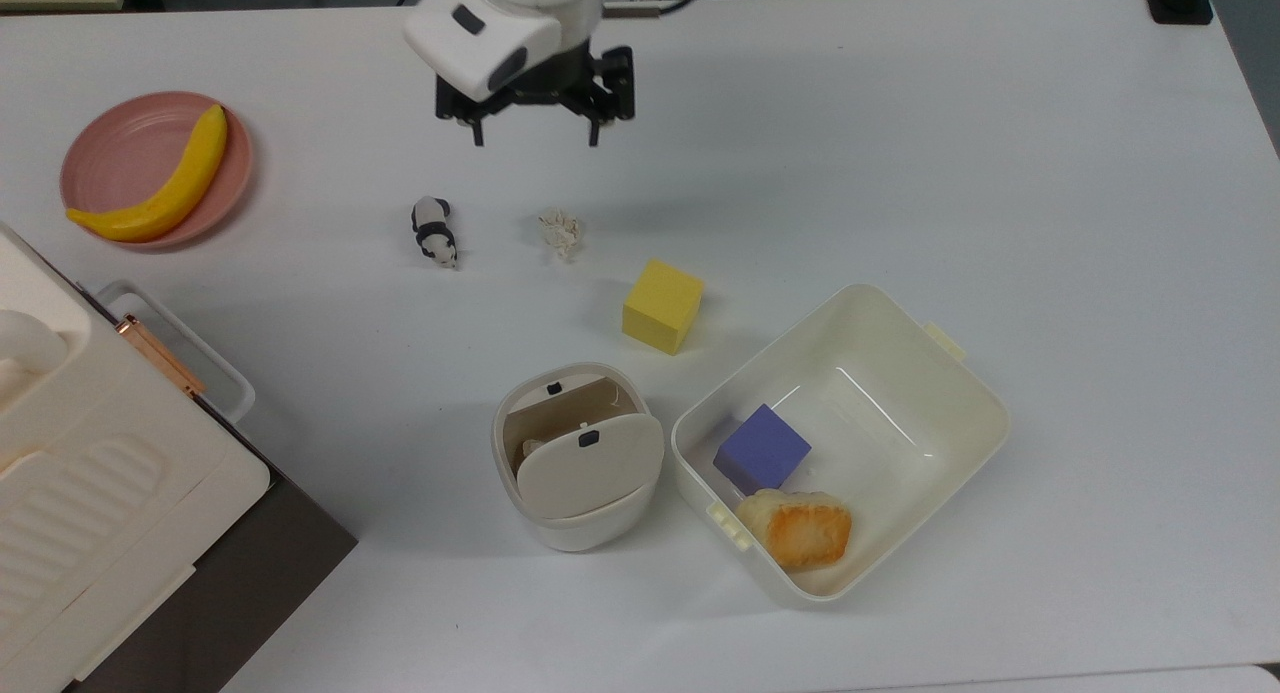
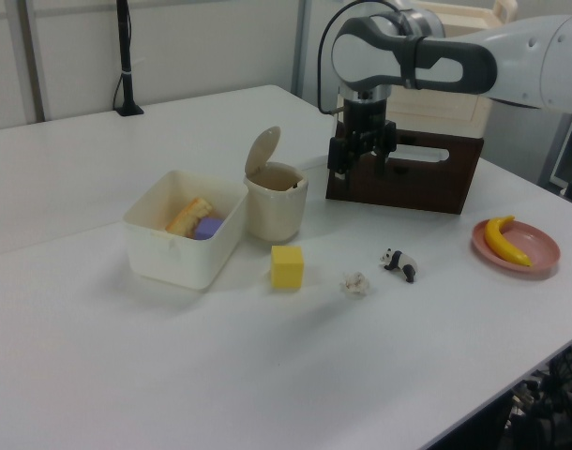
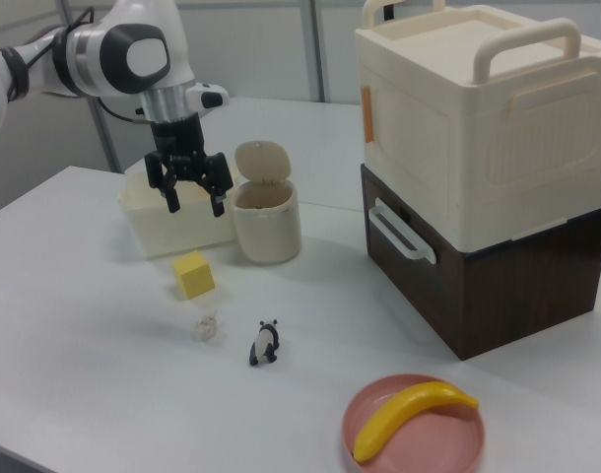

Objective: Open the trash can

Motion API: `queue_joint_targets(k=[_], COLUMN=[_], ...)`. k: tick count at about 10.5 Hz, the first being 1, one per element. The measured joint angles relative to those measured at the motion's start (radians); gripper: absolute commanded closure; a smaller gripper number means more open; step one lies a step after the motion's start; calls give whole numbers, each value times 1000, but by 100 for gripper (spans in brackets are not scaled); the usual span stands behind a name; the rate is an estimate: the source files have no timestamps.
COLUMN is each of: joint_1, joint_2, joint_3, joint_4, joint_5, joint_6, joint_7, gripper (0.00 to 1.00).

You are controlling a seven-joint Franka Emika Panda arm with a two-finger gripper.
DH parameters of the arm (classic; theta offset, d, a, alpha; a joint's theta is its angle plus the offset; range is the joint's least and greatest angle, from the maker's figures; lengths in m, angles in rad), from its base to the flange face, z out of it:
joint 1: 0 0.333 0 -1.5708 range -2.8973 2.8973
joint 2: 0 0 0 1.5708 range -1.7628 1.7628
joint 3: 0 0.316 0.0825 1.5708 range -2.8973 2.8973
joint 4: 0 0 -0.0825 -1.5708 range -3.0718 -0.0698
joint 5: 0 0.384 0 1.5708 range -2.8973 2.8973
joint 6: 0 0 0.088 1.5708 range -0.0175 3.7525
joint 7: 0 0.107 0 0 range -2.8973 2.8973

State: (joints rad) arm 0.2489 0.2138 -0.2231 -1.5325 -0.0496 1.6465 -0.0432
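Trash can open on the table, tool held above and apart from it.

The trash can (image 1: 575, 458) is seen standing with its lid (image 1: 588, 468) swung up on its hinge, just beside the tub (image 1: 960, 373) at its 9 o'clock in the top view. The tool (image 1: 533, 133) is held at the trash can's 12 o'clock in the top view, well apart from it, with its fingers spread and nothing gripped between them. Between tool and trash can, a crumpled scrap (image 1: 560, 231), a toy panda (image 1: 434, 230) and a yellow block (image 1: 662, 306) are seen on the table (image 1: 950, 153). A banana (image 1: 160, 181) is laid on a pink plate (image 1: 115, 153) at the top view's 10 o'clock.
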Motion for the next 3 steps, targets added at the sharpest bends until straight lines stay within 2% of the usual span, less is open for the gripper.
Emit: queue_joint_targets(k=[3], joint_1=[-34], joint_2=[-53], joint_3=[-1], joint_4=[-14], joint_5=[0], joint_6=[-16], joint_7=[-36], gripper=[0])
